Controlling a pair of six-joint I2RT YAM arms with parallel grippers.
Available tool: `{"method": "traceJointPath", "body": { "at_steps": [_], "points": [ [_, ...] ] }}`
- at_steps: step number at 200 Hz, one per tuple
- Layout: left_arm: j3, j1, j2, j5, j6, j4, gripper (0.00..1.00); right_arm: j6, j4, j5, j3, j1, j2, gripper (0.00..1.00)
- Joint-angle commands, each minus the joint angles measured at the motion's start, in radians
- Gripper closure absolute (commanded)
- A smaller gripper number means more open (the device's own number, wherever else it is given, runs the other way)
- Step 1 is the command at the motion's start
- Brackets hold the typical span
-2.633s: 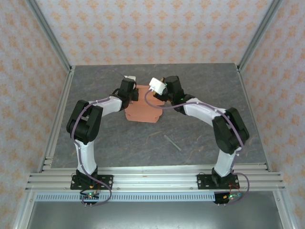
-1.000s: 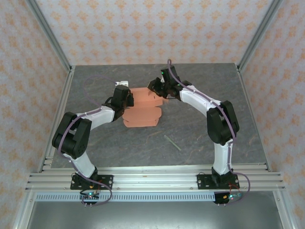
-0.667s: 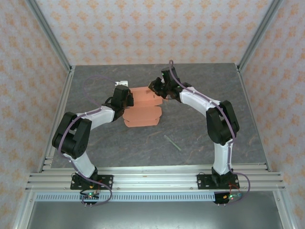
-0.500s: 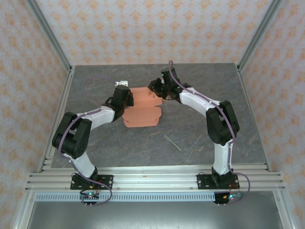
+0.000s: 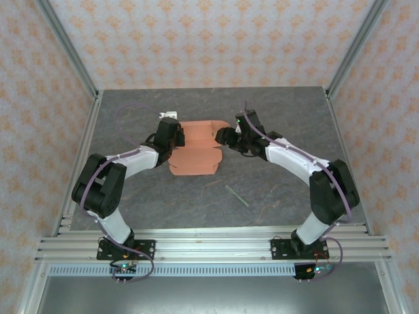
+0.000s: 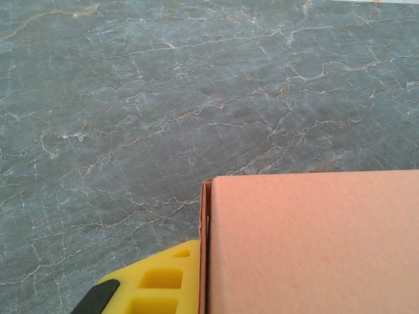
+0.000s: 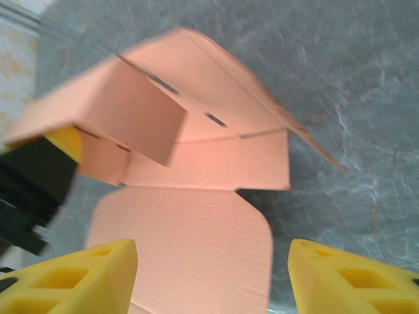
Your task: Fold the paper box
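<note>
Grey marbled table [image 5: 275,190], paper box [image 5: 195,157] half-folded mid-table — left gripper [image 5: 175,139] pinching its raised left wall, right gripper [image 5: 224,136] spread wide just beside it, so next it probably needs to fold the right flap.

Loads of open surface [image 5: 190,203] up front and on the far right, with only a thin stick [image 5: 237,195] lying there. Middle-back is tight: the paper box [image 5: 196,157] sits hemmed in, left claw [image 5: 175,139] on its left edge, right claw [image 5: 221,136] just beside its right.
</note>
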Motion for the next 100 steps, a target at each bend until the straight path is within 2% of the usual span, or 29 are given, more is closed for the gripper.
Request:
{"method": "traceJointPath", "body": {
  "at_steps": [1,58,100],
  "points": [
    [-0.002,-0.002,-0.055,-0.004,-0.017,-0.017,1.0,-0.075,0.05,0.011,-0.015,0.036,0.034,0.35],
    [-0.007,-0.002,-0.062,0.004,-0.017,-0.015,1.0,-0.041,0.079,0.153,0.033,0.059,0.124,0.32],
    [-0.01,-0.002,-0.068,0.008,-0.011,-0.012,1.0,-0.028,0.187,0.166,0.047,0.059,0.172,0.3]
  ]
}}
